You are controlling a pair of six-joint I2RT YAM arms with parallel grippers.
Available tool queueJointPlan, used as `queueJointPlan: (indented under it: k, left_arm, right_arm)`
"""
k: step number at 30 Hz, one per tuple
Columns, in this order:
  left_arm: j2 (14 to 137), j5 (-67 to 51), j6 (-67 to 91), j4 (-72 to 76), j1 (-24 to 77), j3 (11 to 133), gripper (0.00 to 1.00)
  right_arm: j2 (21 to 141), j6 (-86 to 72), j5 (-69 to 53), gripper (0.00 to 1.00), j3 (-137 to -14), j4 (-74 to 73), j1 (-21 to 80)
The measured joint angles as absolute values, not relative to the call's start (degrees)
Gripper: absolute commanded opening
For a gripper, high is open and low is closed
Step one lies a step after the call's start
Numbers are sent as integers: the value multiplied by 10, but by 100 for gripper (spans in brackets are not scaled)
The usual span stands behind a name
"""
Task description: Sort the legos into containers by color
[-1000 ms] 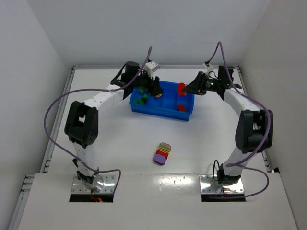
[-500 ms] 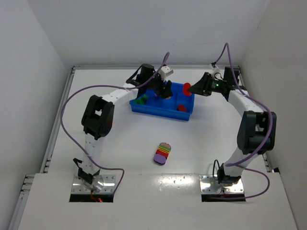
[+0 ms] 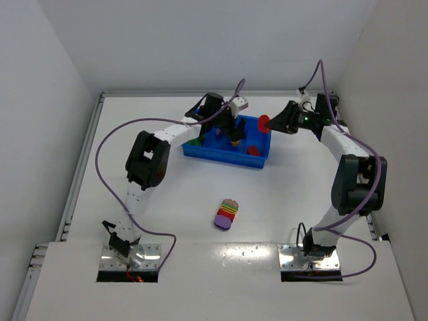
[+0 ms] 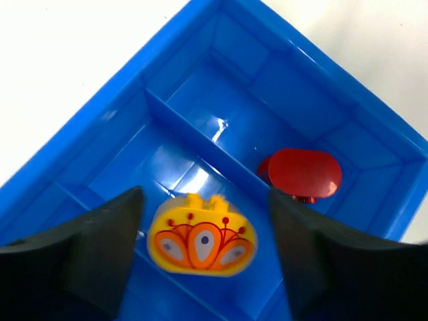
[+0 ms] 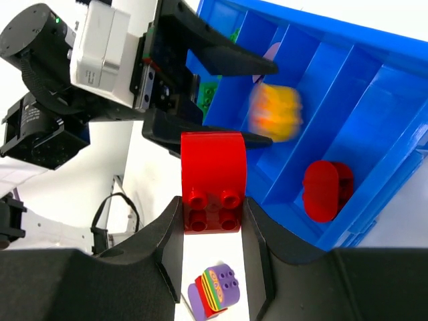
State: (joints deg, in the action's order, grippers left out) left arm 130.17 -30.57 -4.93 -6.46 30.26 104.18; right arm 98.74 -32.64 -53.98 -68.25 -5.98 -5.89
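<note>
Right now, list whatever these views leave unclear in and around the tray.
- Yellow lego: motion-blurred in the right wrist view; resting or falling, cannot tell.
- Green legos: top view, the left arm covers them; count unclear.
- Purple piece: right wrist view, mostly behind the left fingers.
- Multicoloured clump: too small from above to count its bricks.

A white table [image 3: 167, 194] fills the bottom of a plain white booth, closed in by a back wall [image 3: 214, 40], a left wall [image 3: 33, 134] and a right wall [image 3: 398, 100], all bare and matte. A grey metal rail [image 3: 79, 174] runs along the table's left edge. The light is soft and even, and a glossier strip [image 3: 221, 257] at the near edge shows faint speckled glare.
</note>
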Motion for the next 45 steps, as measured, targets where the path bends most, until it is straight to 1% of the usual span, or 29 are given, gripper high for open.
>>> queueJointPlan:
  k: [4,6,11,16,18,21,25,27,29,32,36,45]
  left_arm:
    - [1320,-297,-49,-74,307,1074,96]
    - [1328,-291,-43,-78,307,1099,100]
    - [1328,-259,-10,-81,303,1148,100]
    - [1294,-264,36,-96,282,1151,100]
    - [1263,-279,38,-102,261,1132,100]
    - [1190,-314,31,-107,228,1066,100]
    - [1082,-394,17,-112,185,956,96]
    - [1044,-445,15,-116,173,914,94]
    - [1018,-495,17,-119,168,881,94]
    - [997,-552,22,-126,165,839,93]
    - [994,-590,31,-139,165,808,91]
    - [996,-643,37,-142,164,804,91]
  right_arm:
    - [987,-326,-540,4,-682,-61,-59]
    - [988,-326,-540,4,-682,-61,-59]
    - [994,-326,-540,4,-683,-61,-59]
    - [998,-326,-540,4,-686,-61,-59]
    - [1000,-326,-540,4,-688,-62,-57]
    - [1001,-326,-540,4,-691,-61,-53]
    - [1003,-326,-542,4,-698,-60,-38]
    - [1005,-331,-553,4,-701,-53,-22]
    - [1012,-339,-571,4,-706,-41,-3]
    - [1030,-366,-603,4,-714,-9,31]
    - [1056,-414,-639,4,-719,39,71]
    - [1067,-463,-670,4,-719,98,102]
